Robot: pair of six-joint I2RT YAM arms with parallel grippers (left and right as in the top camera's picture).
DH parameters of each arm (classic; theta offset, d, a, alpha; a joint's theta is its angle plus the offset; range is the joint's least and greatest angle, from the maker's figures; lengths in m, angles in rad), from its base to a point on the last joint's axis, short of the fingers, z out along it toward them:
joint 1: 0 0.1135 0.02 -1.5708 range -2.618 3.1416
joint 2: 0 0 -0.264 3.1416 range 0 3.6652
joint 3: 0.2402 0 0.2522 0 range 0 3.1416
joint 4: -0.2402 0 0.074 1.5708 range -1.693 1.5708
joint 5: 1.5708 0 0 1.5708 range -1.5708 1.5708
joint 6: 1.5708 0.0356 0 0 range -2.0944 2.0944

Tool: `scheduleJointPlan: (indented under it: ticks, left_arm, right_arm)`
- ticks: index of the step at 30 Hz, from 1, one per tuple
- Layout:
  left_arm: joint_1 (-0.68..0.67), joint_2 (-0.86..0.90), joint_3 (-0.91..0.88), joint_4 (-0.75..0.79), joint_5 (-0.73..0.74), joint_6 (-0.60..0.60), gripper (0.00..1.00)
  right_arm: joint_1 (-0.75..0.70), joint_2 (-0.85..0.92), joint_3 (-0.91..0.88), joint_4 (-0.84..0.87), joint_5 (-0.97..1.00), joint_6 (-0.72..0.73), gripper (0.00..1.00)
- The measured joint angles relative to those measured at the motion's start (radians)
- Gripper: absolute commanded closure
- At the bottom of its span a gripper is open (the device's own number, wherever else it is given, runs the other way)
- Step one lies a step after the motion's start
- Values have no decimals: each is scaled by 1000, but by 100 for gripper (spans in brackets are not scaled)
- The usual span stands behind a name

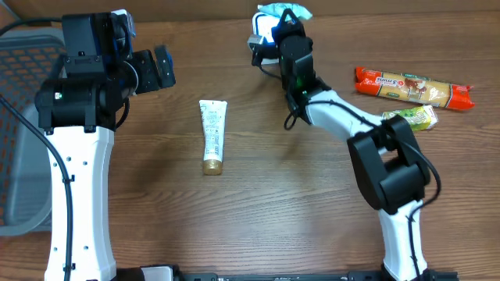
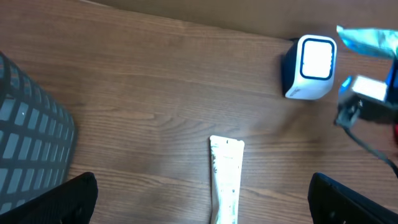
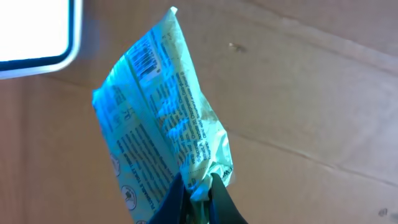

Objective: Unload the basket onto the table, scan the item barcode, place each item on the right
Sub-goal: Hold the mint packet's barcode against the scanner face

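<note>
Right end effector [image 3: 194, 194]: clamped shut on the crimped bottom seam of the teal packet [image 3: 158, 112]. Pinching the seam leaves the printed face uncovered. That matters, since the barcode [image 3: 148, 59] sits near the packet's free top edge.

Packet position: held in the air at 12 o'clock on the bench [image 1: 273, 211], just beside the scanner [image 1: 262, 35]. In the right wrist view the lit scanner window is off at 10 o'clock from the packet. I judge the code is close to the window but not squarely facing it. A small turn or shift toward the window looks needed.

Risk: the film is soft and crumpled. The top could flop or crease across the bars and spoil the read.

Left end effector [image 1: 160, 69]: jaws spread wide, holding nothing, parked at 10 o'clock, clear of the scanning area.

Waiting items: a white tube [image 1: 212, 136] lies flat just short of centre. A red packet [image 1: 414, 87] and a green packet [image 1: 410, 117] lie at 2 o'clock. The grey basket [image 1: 16, 117] sits at 9 o'clock, likely for scanned goods.
</note>
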Motion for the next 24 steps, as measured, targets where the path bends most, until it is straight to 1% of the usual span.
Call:
scheduleJointPlan:
  ticks: [3, 10, 17, 24]
  left_arm:
    - [0, 0, 0, 0, 0, 0, 0]
    - [0, 0, 0, 0, 0, 0, 0]
    - [0, 0, 0, 0, 0, 0, 1]
    - [0, 0, 0, 0, 0, 0, 0]
  right_arm:
    - [-16, 54, 69, 1, -31, -50, 96]
    - [-17, 71, 72, -10, -52, -106, 96]
    - [-17, 73, 76, -127, -51, -121, 96]
    - [-18, 90, 76, -96, -51, -124, 96]
